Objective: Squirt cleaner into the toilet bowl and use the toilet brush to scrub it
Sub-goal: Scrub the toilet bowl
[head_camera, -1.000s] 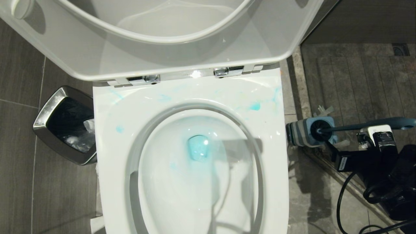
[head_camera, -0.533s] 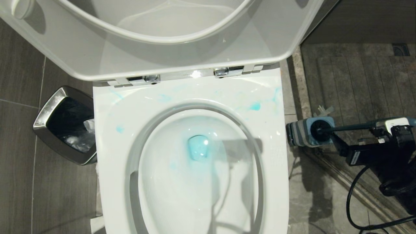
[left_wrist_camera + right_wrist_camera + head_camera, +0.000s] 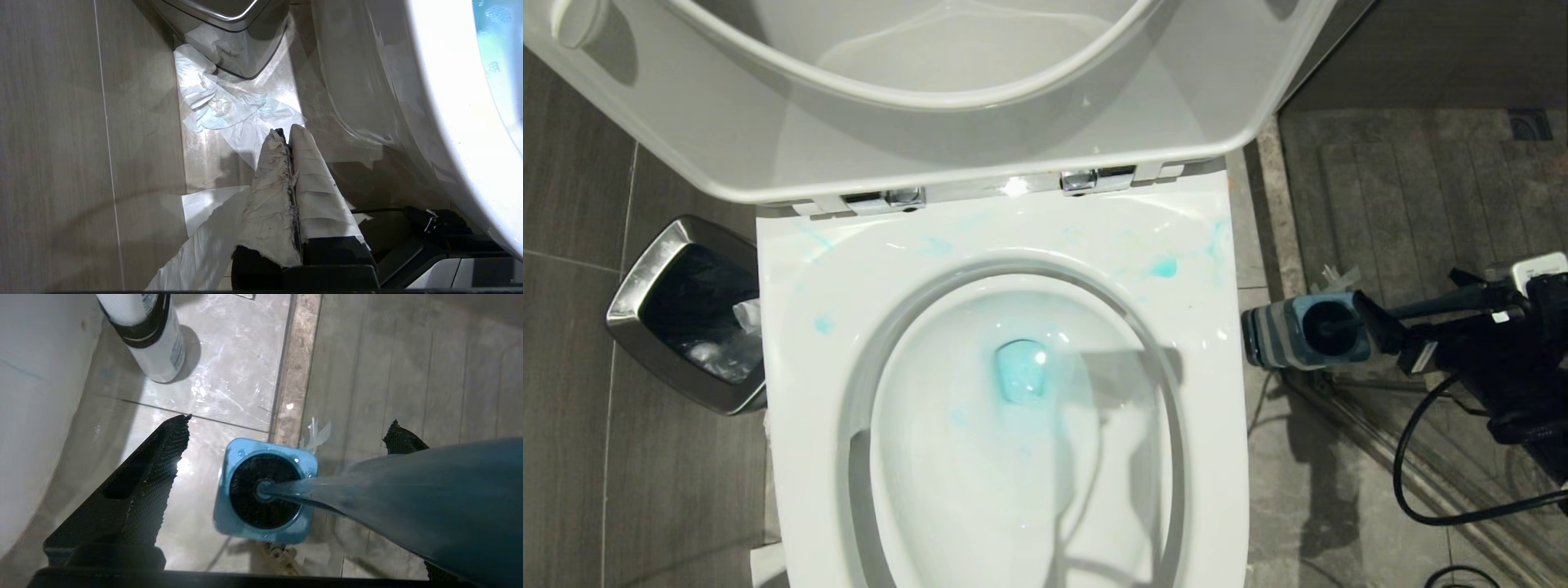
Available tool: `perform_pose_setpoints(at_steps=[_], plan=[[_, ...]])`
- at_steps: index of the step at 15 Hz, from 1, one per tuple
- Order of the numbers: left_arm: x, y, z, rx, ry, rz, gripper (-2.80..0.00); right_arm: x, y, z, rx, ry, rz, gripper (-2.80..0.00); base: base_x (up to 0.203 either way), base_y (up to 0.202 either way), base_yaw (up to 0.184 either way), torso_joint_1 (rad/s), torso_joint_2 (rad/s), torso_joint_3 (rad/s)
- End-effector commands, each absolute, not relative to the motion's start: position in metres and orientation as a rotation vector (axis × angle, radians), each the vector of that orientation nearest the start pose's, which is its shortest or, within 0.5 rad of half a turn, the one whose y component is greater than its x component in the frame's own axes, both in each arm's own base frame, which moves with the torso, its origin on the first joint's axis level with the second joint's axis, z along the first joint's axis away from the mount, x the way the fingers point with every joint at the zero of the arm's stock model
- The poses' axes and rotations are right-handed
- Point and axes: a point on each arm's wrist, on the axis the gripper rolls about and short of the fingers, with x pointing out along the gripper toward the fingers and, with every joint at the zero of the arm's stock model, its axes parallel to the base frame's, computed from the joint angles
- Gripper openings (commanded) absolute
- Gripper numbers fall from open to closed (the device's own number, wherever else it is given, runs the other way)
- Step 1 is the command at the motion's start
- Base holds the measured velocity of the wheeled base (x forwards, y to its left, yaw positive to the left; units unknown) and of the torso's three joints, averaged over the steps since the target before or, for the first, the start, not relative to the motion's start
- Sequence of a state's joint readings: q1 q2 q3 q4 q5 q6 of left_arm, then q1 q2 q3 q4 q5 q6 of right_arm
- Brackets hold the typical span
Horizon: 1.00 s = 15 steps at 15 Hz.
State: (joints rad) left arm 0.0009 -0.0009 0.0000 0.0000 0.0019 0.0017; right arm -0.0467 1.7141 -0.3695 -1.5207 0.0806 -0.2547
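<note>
Head view: the toilet bowl [image 3: 1005, 425] stands with seat and lid raised; blue cleaner pools at its drain and smears the white rim. On the left of it a steel-rimmed black bin [image 3: 682, 314] holds crumpled white paper. On the right, the toilet brush [image 3: 1445, 304] sits in its square blue-and-grey holder [image 3: 1303, 331] on the floor, handle leaning toward the right gripper [image 3: 1421, 327], whose fingers stand on either side of the handle.

Left wrist view: the left gripper [image 3: 288, 136], fingers wrapped in soiled white tape, is pressed together on nothing, low beside the bowl's outer wall. Crumpled tissue [image 3: 220, 106] lies on the floor tiles at the foot of the bin.

Right wrist view: the right gripper's fingers [image 3: 163, 457] are spread wide, apart from the brush handle between them. The black brush head fills the holder's round well. The cleaner [image 3: 149, 335], a white bottle with a dark label, stands on the floor beside the toilet's base.
</note>
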Motion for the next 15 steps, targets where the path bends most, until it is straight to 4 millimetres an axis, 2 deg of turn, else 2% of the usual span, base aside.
perform_pose_setpoints(at_steps=[1,4,5,9,15], plan=[[-0.023,0.000,0.075,0.002,0.000,0.003,-2.80,0.264,-0.013,0.156,-0.287,-0.166,0.001,0.00,0.000,0.000,0.000,0.000,0.00,0.000],[-0.023,0.000,0.075,0.002,0.000,0.005,-2.80,0.271,-0.016,0.161,-0.289,-0.189,-0.009,0.00,0.000,0.000,0.000,0.000,0.00,0.000],[-0.023,0.000,0.075,0.002,0.000,0.005,-2.80,0.273,-0.016,0.163,-0.290,-0.200,-0.011,-2.80,0.000,0.000,0.000,0.000,0.00,0.000],[-0.023,0.000,0.075,0.002,0.000,0.005,-2.80,0.277,-0.016,0.169,-0.322,-0.226,-0.018,-2.80,0.000,0.000,0.000,0.000,0.00,0.000],[-0.023,0.000,0.075,0.002,0.000,0.005,-2.80,0.270,-0.015,0.175,-0.335,-0.247,-0.020,-2.80,0.000,0.000,0.000,0.000,0.00,0.000]])
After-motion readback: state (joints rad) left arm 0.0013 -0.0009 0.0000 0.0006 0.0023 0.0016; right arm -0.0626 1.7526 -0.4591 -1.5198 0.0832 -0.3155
